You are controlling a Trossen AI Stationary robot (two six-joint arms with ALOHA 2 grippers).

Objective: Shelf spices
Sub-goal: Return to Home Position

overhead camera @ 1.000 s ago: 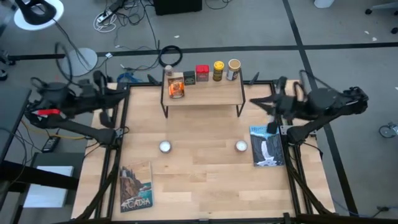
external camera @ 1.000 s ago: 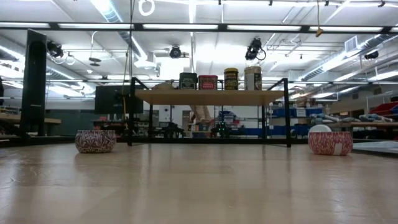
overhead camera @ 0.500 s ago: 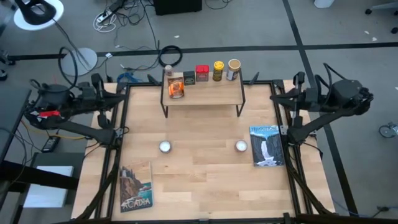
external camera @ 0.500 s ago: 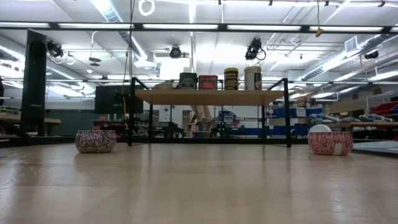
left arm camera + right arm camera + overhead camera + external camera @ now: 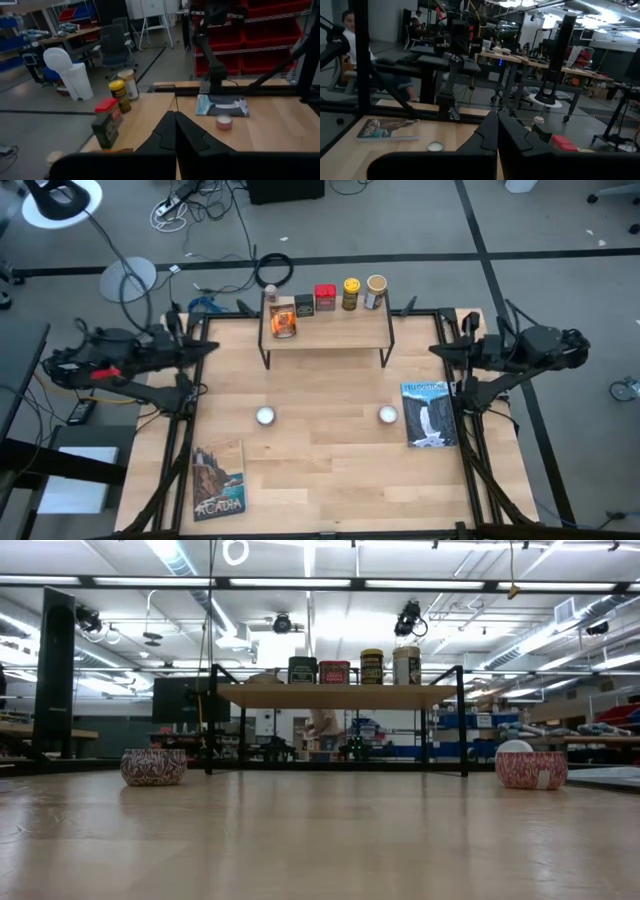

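Observation:
The shelf stands at the table's far middle on thin black legs. On its plank stand the spices: an orange packet, a dark tin, a red tin, a yellow-lidded jar and a tan jar. The low view shows the tins and jars in a row. My left gripper hovers shut over the table's left edge, pointing at the shelf. My right gripper hovers shut over the right edge. Both are empty and stand apart from the shelf.
Two small white round discs lie mid-table in front of the shelf. One picture book lies at the right, another at the near left. A person sits in the room beyond the table's left side.
My right gripper has drawn back from the shelf's right end toward the table's right edge and sunk, rolling a little. My left gripper has sunk beside the left edge. Both stay shut. The spices and shelf have not moved.

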